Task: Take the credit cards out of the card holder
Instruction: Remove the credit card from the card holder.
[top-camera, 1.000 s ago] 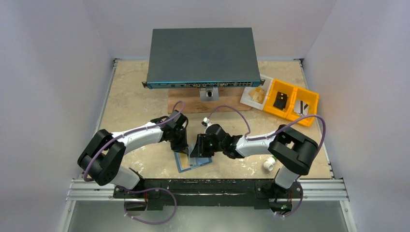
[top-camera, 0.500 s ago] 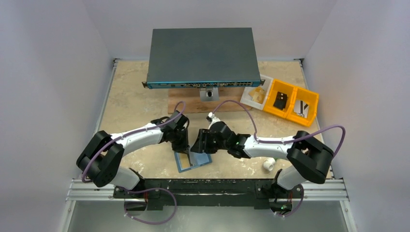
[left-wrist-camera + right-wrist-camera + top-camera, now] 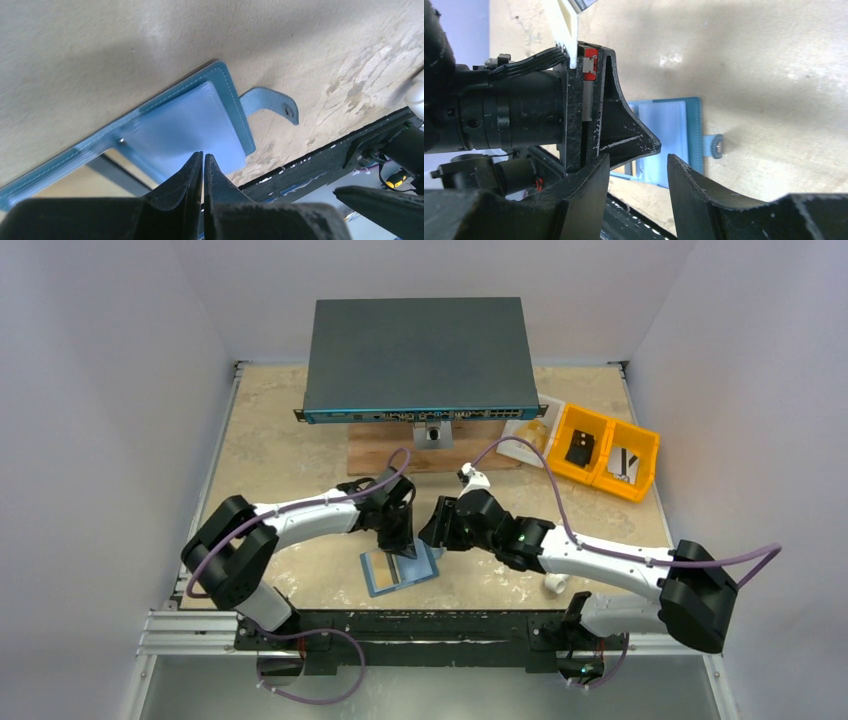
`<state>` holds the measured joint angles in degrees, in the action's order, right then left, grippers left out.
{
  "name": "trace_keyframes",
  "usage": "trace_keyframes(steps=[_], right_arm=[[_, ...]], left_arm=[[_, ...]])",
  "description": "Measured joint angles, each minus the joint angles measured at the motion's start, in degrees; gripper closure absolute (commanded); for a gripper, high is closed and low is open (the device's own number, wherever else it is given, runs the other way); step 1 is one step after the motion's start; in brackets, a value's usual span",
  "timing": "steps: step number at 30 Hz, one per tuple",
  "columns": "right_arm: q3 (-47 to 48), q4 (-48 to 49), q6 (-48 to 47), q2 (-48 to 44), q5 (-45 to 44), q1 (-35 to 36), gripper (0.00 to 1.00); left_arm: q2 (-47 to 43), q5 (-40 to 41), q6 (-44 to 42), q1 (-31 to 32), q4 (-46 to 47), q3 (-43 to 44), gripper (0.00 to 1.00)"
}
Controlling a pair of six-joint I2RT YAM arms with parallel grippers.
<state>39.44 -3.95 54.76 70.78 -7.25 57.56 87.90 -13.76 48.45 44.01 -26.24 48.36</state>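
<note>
Steel-blue leather lies straight under your left gripper [image 3: 202, 156]. That is the card holder [image 3: 190, 120], spread open and flat on the table [image 3: 125, 40]. The 2 fingers [image 3: 190, 177] above it are pressed tight together with nothing between them. Their tips hang over the holder's clear-windowed half, but you cannot tell from the wrist view whether they touch it. The holder's snap strap [image 3: 272, 102] sticks out past the edge beyond those tips and lies on the table.

From above, 1 pale card [image 3: 383, 573] shows in the half of the holder farther from your right gripper [image 3: 639, 160], sitting inside its pocket. No other card can be made out.

Your right gripper hangs just beside the left one, and its jaws stand partly apart, gripping nothing. Seen from its wrist, the left gripper's black body fills the space just ahead of 1 jaw, and the holder lies beyond and below the tips. A large dark grey box [image 3: 415, 355] stands well beyond both grippers.
</note>
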Motion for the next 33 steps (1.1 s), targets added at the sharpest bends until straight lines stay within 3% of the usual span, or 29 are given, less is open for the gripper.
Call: trace_keyframes(steps=[6,12,25,33], right_arm=[[-1.2,-2.9,-0.7,-0.4,-1.0,0.0,0.54],[-1.2,-4.1,-2.5,2.4,-1.1,0.0,0.56],[6.0,-3.6,-6.5,11.8,2.3,3.1,0.56],[8.8,3.0,-7.0,21.8,10.2,3.6,0.62]], left_arm=[[5.8,-1.1,1.0,1.1,1.8,1.9,0.96],[5.3,-0.5,1.5,1.1,0.9,2.4,0.93],[-13.3,10.7,1.5,0.0,-9.9,-1.3,0.88],[-16.9,13.7,2.1,-2.5,-13.9,-8.5,0.96]])
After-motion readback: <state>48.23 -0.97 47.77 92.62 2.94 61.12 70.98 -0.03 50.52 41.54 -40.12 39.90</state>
